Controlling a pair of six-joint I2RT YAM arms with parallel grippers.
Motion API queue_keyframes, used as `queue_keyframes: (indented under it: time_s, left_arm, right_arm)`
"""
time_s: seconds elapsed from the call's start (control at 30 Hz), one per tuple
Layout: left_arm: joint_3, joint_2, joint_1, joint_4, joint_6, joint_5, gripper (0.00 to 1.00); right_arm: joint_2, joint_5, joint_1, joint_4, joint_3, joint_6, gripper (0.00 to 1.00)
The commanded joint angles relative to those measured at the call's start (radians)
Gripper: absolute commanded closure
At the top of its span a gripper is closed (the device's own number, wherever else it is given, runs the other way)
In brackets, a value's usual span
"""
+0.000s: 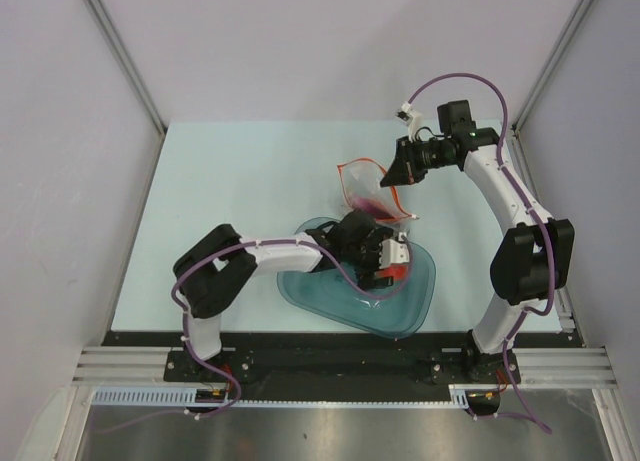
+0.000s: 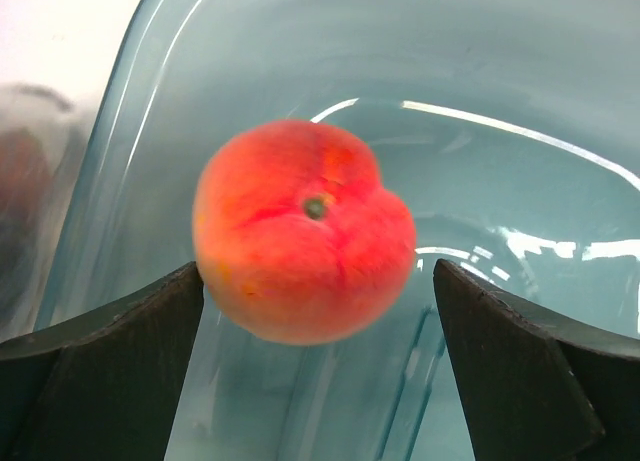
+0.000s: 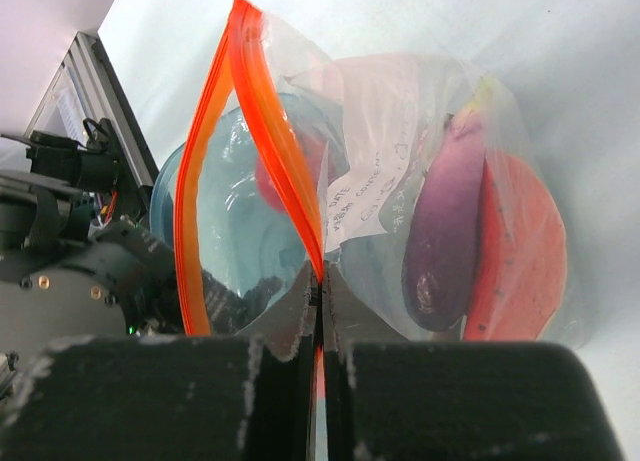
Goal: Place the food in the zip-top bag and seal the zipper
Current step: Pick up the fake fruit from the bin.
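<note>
- A pale table (image 1: 220, 201) fills the floor of a white-walled booth with metal posts at the corners; two robot arms are mounted at its near edge.
- A teal translucent tub (image 1: 420, 291) sits on the table near the front, between the two arm bases. Every place below is given relative to this tub.
- The left tool (image 2: 318, 265) reaches down inside the tub with its dark fingers spread wide.
- A red-orange fruit (image 2: 300, 231), round with a small stem dimple, lies in the tub between those fingers. One finger is right at its edge and the other is clearly apart; nothing is gripped.
- The zip-top bag (image 3: 400, 141), clear and crinkly, stands just behind the tub's far rim, leaning over it.
- The right tool (image 3: 318, 286), behind the tub, is pinched shut on the bag's zipper (image 3: 265, 111), an orange strip that rises from the tool and gapes open.
- Inside the bag, away from the tub, a purple eggplant (image 3: 445, 231) lies against a red-orange wedge slice (image 3: 520, 251).
</note>
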Motion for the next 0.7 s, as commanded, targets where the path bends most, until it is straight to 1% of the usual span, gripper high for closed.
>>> queue_keyframes:
  time_s: [0.0, 0.23, 0.3, 0.33, 0.4, 0.43, 0.5, 0.53, 0.57, 0.67]
  left_arm:
    - [0.068, 0.03, -0.042, 0.026, -0.036, -0.018, 0.0]
    - [0.118, 0.088, -0.062, 0.025, -0.057, -0.058, 0.0]
    - [0.125, 0.096, -0.062, 0.019, -0.047, -0.066, 0.02]
    - [0.126, 0.094, -0.062, 0.002, -0.043, -0.06, 0.1]
    - [0.122, 0.075, -0.062, -0.003, -0.034, -0.047, 0.19]
    - [0.114, 0.058, -0.06, -0.003, -0.034, -0.038, 0.29]
    - [0.097, -0.016, -0.062, -0.003, -0.03, 0.012, 0.34]
    - [0.102, -0.045, -0.064, -0.047, -0.023, 0.037, 0.38]
    - [0.109, -0.095, -0.065, -0.114, -0.013, 0.089, 0.4]
    - [0.128, -0.18, -0.06, -0.184, 0.003, 0.118, 0.45]
  right_arm:
    - [-0.002, -0.007, 0.004, 0.01, 0.002, 0.003, 1.0]
    - [-0.002, -0.007, 0.002, 0.01, -0.002, 0.003, 1.0]
    - [-0.001, -0.007, 0.002, 0.01, -0.002, 0.003, 1.0]
    - [-0.001, -0.009, 0.002, 0.008, -0.001, 0.003, 1.0]
    - [-0.001, -0.007, 0.001, 0.01, 0.002, 0.0, 1.0]
    - [0.001, -0.007, -0.001, 0.008, 0.002, 0.0, 1.0]
    - [-0.001, -0.009, -0.002, 0.01, 0.001, -0.002, 1.0]
    - [-0.001, -0.009, -0.002, 0.008, 0.001, -0.003, 1.0]
    - [0.001, -0.009, -0.004, 0.007, 0.001, -0.005, 1.0]
    - [-0.002, -0.012, -0.007, 0.0, 0.002, -0.013, 1.0]
